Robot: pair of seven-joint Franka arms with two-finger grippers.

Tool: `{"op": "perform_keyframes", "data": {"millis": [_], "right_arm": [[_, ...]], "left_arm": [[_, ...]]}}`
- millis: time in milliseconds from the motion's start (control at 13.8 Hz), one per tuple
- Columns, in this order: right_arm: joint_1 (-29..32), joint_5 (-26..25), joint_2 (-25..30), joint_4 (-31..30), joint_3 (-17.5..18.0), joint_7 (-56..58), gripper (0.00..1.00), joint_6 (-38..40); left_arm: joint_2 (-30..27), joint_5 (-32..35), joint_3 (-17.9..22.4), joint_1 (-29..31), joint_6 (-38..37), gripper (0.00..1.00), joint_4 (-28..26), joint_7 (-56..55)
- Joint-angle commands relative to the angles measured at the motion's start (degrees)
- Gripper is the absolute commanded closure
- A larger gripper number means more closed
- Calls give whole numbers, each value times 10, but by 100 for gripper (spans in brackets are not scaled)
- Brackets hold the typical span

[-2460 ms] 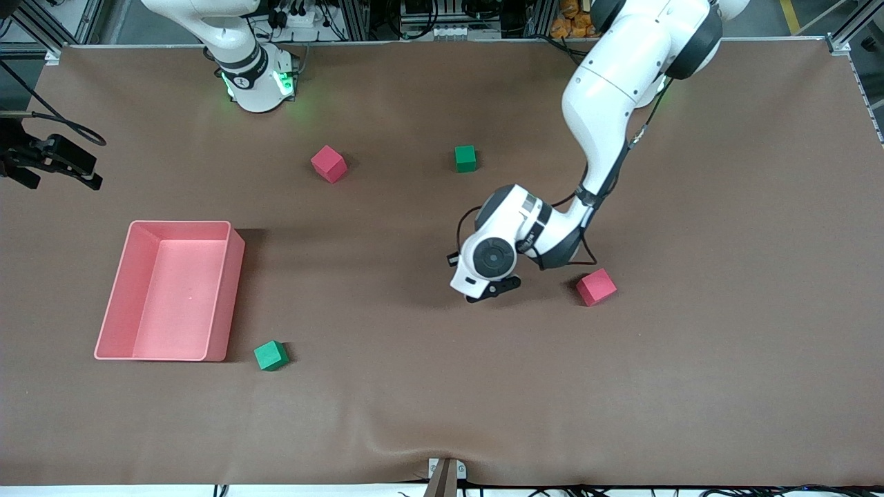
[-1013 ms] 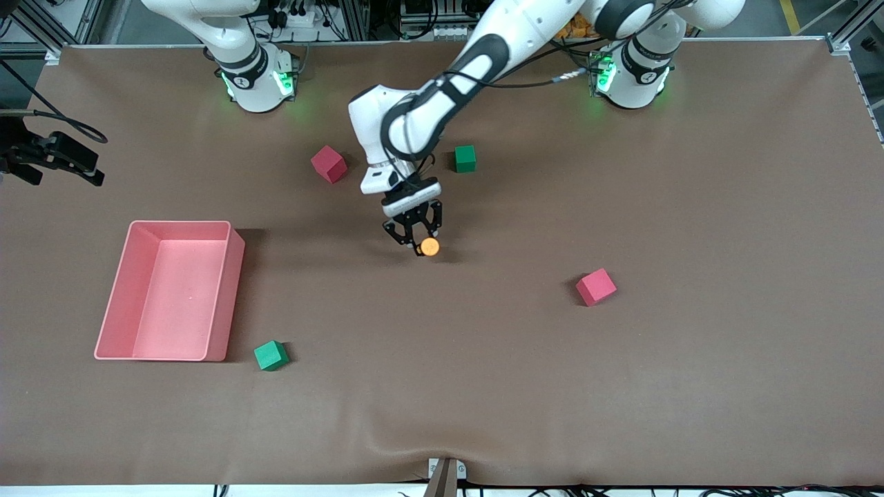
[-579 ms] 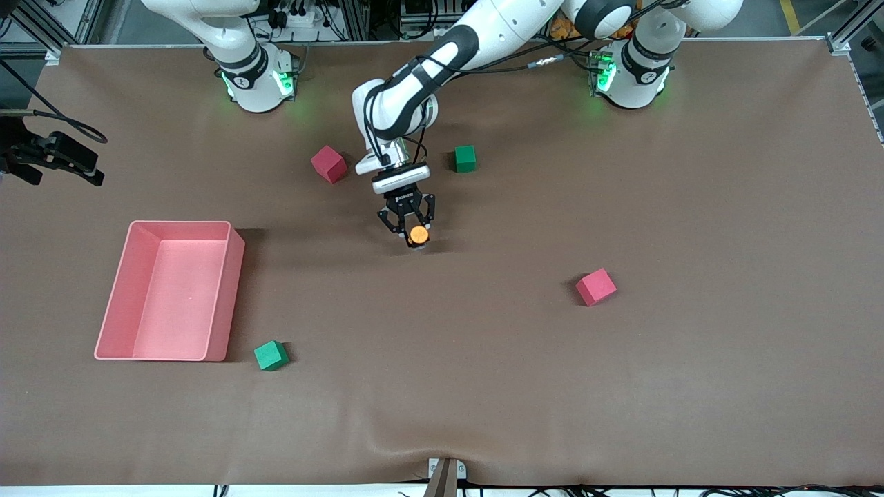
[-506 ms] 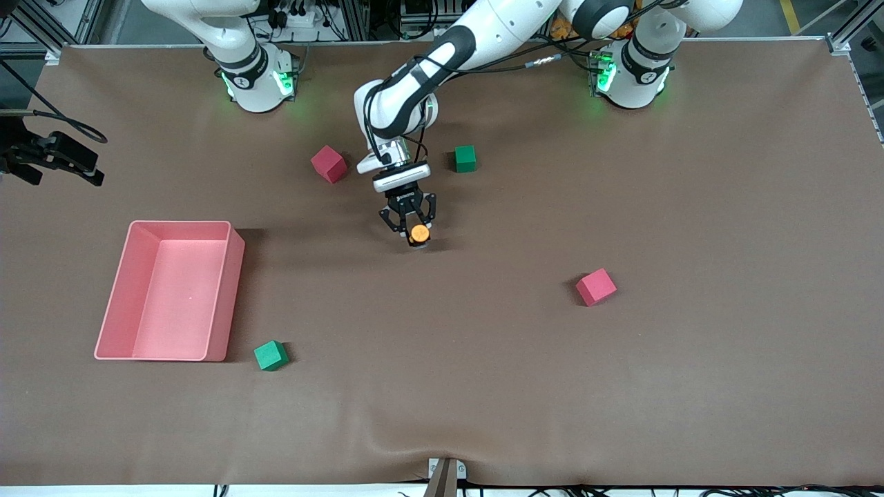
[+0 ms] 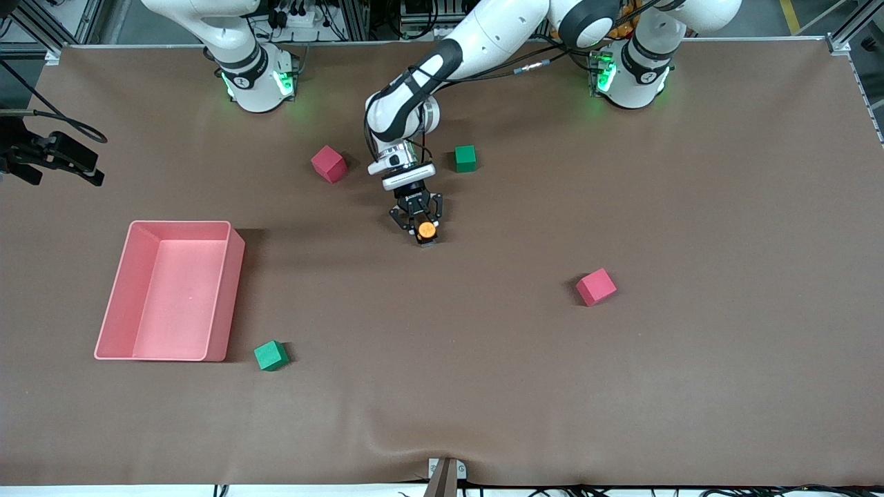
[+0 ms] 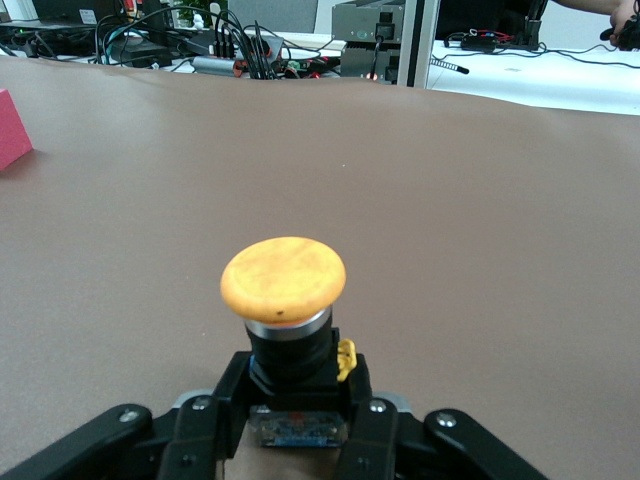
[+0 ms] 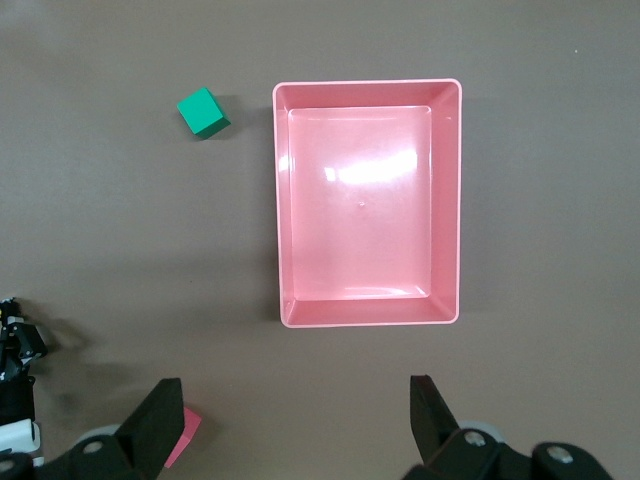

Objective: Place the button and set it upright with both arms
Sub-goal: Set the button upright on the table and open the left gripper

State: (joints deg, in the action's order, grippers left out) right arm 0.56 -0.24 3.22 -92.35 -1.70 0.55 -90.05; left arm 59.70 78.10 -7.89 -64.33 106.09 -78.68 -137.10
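Observation:
The button (image 5: 427, 230) has a round orange cap and a black body. My left gripper (image 5: 423, 236) is shut on its body, low over the middle of the table, between the red cube (image 5: 329, 163) and the green cube (image 5: 465, 158) and nearer to the front camera than both. In the left wrist view the button (image 6: 284, 277) stands cap up between the black fingers (image 6: 205, 425) of my left gripper (image 6: 297, 425). My right gripper (image 7: 295, 430) is open and empty, high over the table beside the pink bin (image 7: 368, 320). It is at the left edge of the front view.
The pink bin (image 5: 219, 297) stands toward the right arm's end, with a green cube (image 5: 271, 355) beside its near corner. A second red cube (image 5: 596, 286) lies toward the left arm's end.
My left gripper has carried the button from beside the red cube at the left arm's end to mid-table, then turned and shifted slightly. The right arm has not moved.

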Motion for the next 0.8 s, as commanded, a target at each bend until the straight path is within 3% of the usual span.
{"op": "perform_keyframes", "data": {"millis": [0,72,217,579,723], "right_arm": [[10,-8,6,2,8,5,0,7],[10,-8,6,2,8,5,0,6],[10,-8,6,2,8,5,0,7],[9,-8,6,2,8,5,0,5],[10,-8,6,2,8,5,0,5]], "left_arm": [[9,10,5,-11,-10,55,4,-6],[9,9,5,-16,-11,1,4,-5],[2,-8,0,-20,-22,0,5,-4],[-83,-207,-32,-25,-23,0,12,7],[-125,-263,-33,-21,-24,0,13,62]]}}
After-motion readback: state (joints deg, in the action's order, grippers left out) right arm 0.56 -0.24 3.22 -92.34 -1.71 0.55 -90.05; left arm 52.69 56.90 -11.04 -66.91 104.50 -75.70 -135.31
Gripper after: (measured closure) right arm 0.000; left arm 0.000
